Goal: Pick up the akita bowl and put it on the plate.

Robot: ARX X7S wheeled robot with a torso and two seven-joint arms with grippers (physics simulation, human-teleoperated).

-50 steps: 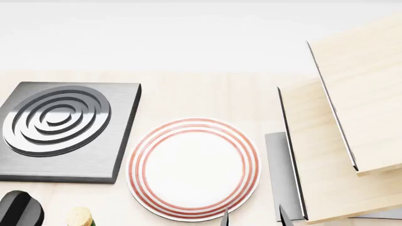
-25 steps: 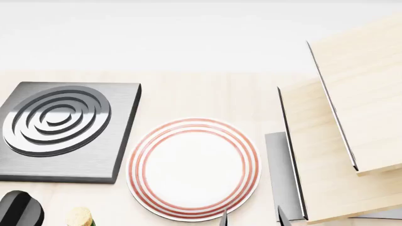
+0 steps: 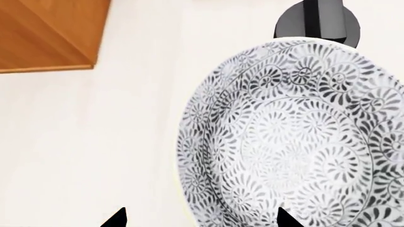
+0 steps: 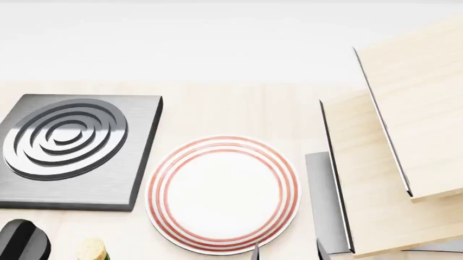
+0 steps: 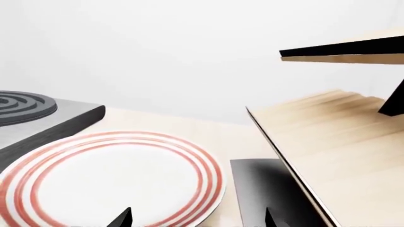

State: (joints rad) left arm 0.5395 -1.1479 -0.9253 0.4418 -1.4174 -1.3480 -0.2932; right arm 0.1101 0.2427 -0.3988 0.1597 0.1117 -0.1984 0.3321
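The akita bowl [image 3: 296, 137], white with a dense grey-black floral pattern, fills much of the left wrist view and does not show in the head view. My left gripper [image 3: 202, 220] is open just above it. One fingertip is over the bare counter, the other over the bowl's inside, and the near rim lies between them. The plate [image 4: 223, 194], white with thin red rings, lies empty at the middle of the counter. My right gripper [image 4: 288, 253] is open and empty at the plate's near right edge [image 5: 208, 189].
A square dark stove burner [image 4: 69, 146] sits left of the plate. A light wooden cabinet [image 4: 391, 162] with a dark grey panel [image 4: 322, 200] stands at the right. A black round knob [image 3: 317, 23] lies beyond the bowl. A cork-topped object [image 4: 92, 250] is near the front left.
The right gripper's fingertips have slipped slightly lower toward the bottom edge of the head view. Plate and burner have not moved.
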